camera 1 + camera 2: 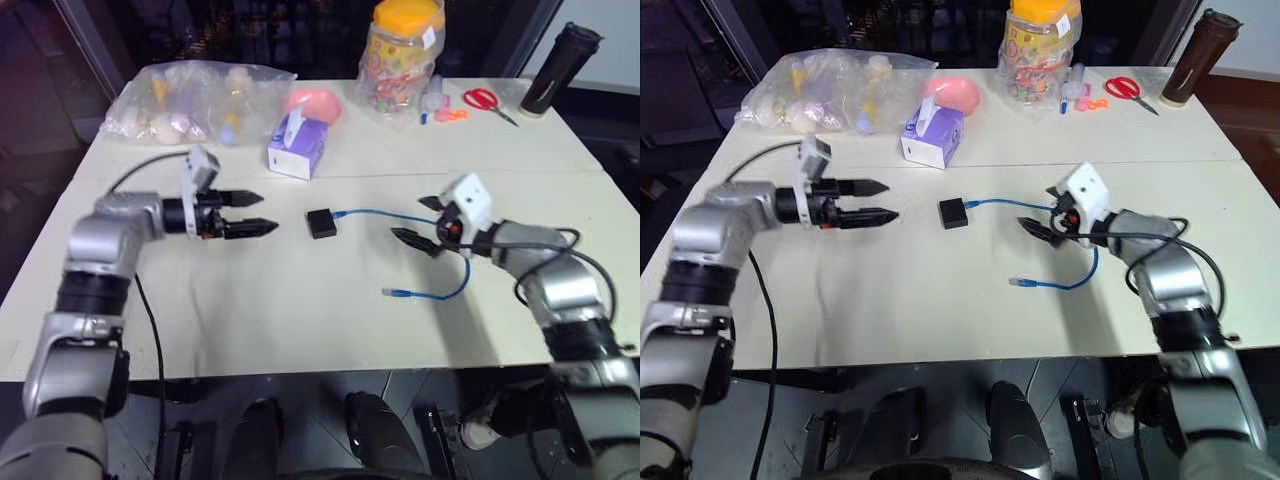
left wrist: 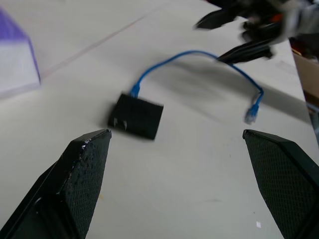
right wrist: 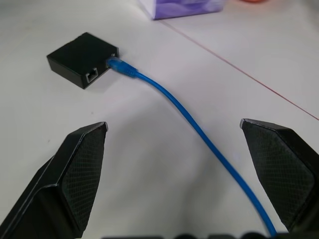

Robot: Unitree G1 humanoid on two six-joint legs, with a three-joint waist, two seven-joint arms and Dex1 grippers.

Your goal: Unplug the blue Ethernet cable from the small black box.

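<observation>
The small black box (image 1: 321, 223) lies flat near the middle of the table (image 1: 300, 320), with the blue Ethernet cable (image 1: 400, 216) plugged into one of its side ports; the right wrist view shows the plug (image 3: 119, 65) seated in the box beside a second, empty port. From the box the cable runs toward the robot's right, passes under the right hand (image 1: 424, 222), curves back, and ends in a free plug (image 1: 392, 293) resting on the table nearer the robot.

The left hand (image 1: 250, 214) hovers on the robot's left of the box, apart from it, fingers spread and pointed toward it; it holds nothing. The right hand is likewise spread wide and empty, poised over the cable's middle stretch, with the cable passing between its two fingers (image 3: 75, 169) in its own wrist view. Whether those fingers touch the cable cannot be told.

Progress, as judged from this arrangement: nothing of the task is completed. The cable is still connected, and neither the box nor the cable is gripped. What remains is presumably to steady the box with one hand, grip the cable close to its plug with the other, and pull the two apart.

Farther back on the table stand a purple tissue box (image 1: 297, 147), a clear bag of items (image 1: 195, 100), a candy jar (image 1: 402, 55), red scissors (image 1: 486, 100) and a dark bottle (image 1: 558, 68), all well apart from the working area.
</observation>
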